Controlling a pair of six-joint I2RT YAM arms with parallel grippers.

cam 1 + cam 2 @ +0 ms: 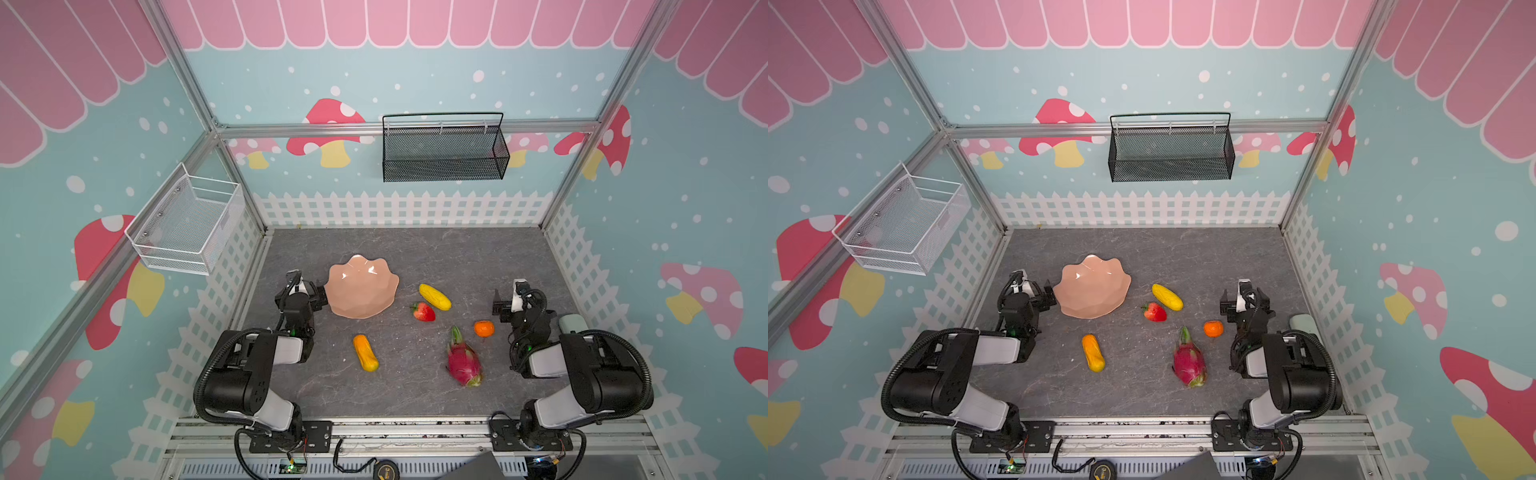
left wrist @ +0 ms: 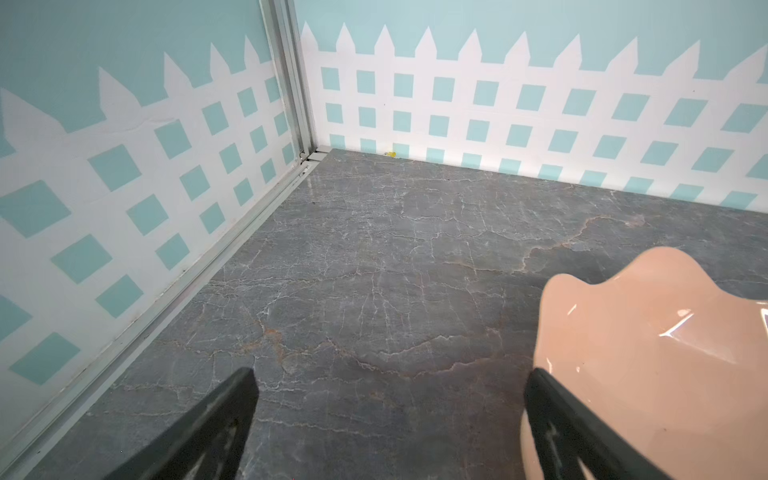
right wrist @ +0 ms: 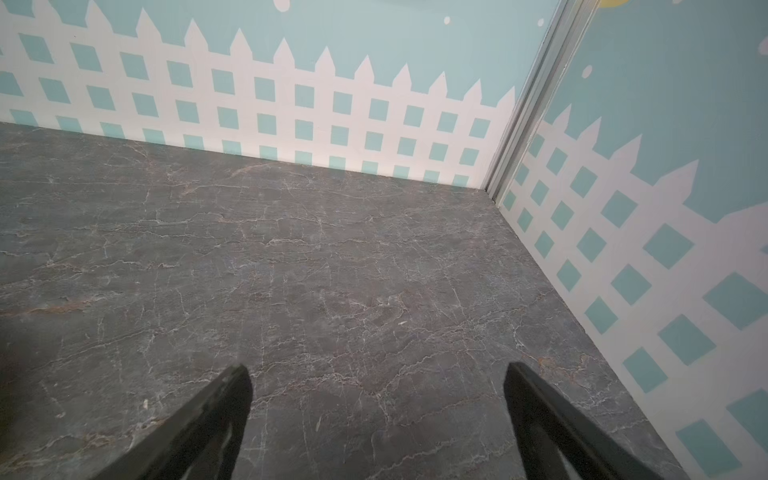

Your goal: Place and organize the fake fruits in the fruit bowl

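The glossy, scalloped peach fruit bowl (image 1: 361,291) sits on the veined grey tabletop (image 1: 415,257), just beside my left gripper (image 2: 392,376), its jaws spread wide and empty. Smooth plastic fake fruits (image 1: 424,311) lie scattered outside it. The round orange (image 1: 483,328) is nearest my right gripper (image 3: 376,370), equally wide.

- A shallow glossy peach-pink bowl with a wavy scalloped rim (image 1: 361,291) sits upright left of centre, farther back than every fruit; part of its rim shows in the left wrist view (image 2: 648,353).
- A yellow oblong plastic fruit (image 1: 434,296) lies on its side at a diagonal, right of the bowl and apart from it.
- A red plastic strawberry (image 1: 424,311) lies just beside the yellow fruit's near end, with its green cap pointing left.
- A small round orange plastic fruit (image 1: 484,328) sits farther right and nearer.
- A magenta plastic dragon fruit with green tips (image 1: 464,361) lies on its side, near-left of the orange one, with its stem end pointing far.
- An orange-yellow oblong plastic fruit (image 1: 365,353) lies lengthwise, near to far, on the near side of the bowl and apart from it.
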